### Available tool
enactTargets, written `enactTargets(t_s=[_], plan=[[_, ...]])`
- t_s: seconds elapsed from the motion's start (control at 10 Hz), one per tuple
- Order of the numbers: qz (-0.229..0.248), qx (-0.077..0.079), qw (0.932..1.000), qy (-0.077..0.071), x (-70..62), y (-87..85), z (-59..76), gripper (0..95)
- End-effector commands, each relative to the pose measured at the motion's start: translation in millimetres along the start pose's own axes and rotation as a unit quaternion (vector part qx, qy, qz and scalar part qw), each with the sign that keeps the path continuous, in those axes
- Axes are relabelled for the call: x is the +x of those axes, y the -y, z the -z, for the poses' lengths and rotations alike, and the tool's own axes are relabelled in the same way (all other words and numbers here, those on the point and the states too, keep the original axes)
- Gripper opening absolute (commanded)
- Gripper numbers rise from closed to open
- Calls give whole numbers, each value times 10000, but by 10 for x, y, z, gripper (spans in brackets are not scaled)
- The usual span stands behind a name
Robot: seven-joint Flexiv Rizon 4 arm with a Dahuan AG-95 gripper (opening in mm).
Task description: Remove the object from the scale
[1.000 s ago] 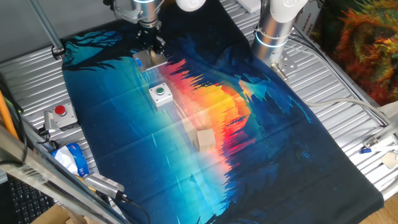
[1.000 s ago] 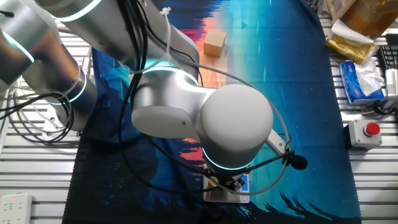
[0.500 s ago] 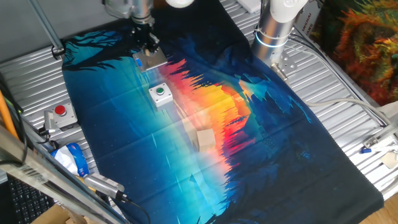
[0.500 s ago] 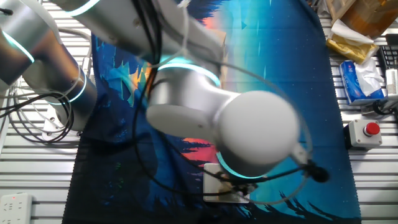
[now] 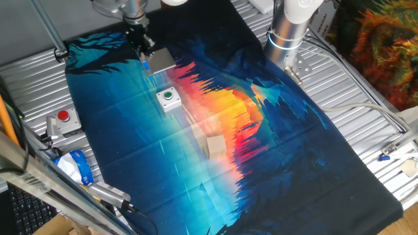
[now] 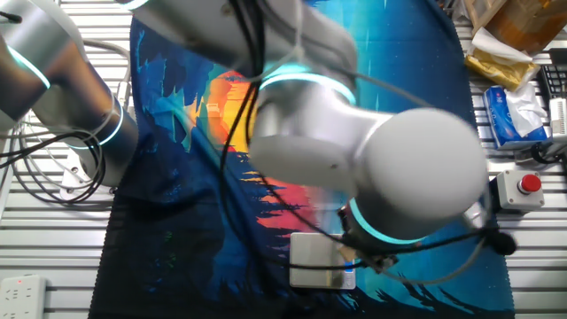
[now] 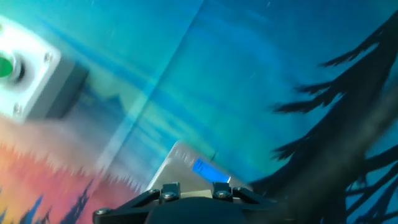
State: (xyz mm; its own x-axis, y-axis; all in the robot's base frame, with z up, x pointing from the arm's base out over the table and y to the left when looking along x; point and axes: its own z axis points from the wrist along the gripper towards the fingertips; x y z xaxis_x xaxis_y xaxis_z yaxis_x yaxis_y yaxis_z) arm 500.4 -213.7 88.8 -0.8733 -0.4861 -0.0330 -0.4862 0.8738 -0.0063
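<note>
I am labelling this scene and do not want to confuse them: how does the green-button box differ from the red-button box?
The green-button box stands on the printed cloth; the red-button box stands off it, on the ribbed metal table. One button is green, the other red. Both are small pale boxes with one round button on top.

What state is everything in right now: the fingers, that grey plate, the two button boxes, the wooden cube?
Fingers: at the scale's blue-marked edge; open or shut, cannot tell.
Scale: flat on the cloth, top looks bare.
Green-button box: upright, untouched.
Red-button box: upright, off the cloth.
Wooden cube: resting on the cloth, alone.
</note>
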Motion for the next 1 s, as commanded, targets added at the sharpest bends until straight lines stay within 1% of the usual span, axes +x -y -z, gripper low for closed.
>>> enactTargets(t_s=[0.1, 0.2, 0.4, 0.5, 0.6, 0.8, 1.0], plan=[[-287, -10, 9996, -23, -177, -23, 67, 0], [-450, -4, 9990, -40, -305, -75, 81, 0], [-702, -1, 9975, -45, -501, -189, 71, 0], [-868, 7, 9962, -52, -616, -277, 56, 0], [-966, 10, 9953, -53, -699, -336, 38, 0], [-1225, 17, 9925, -46, -925, -488, -33, 0], [-1412, 23, 9900, -48, -1041, -574, -110, 0]])
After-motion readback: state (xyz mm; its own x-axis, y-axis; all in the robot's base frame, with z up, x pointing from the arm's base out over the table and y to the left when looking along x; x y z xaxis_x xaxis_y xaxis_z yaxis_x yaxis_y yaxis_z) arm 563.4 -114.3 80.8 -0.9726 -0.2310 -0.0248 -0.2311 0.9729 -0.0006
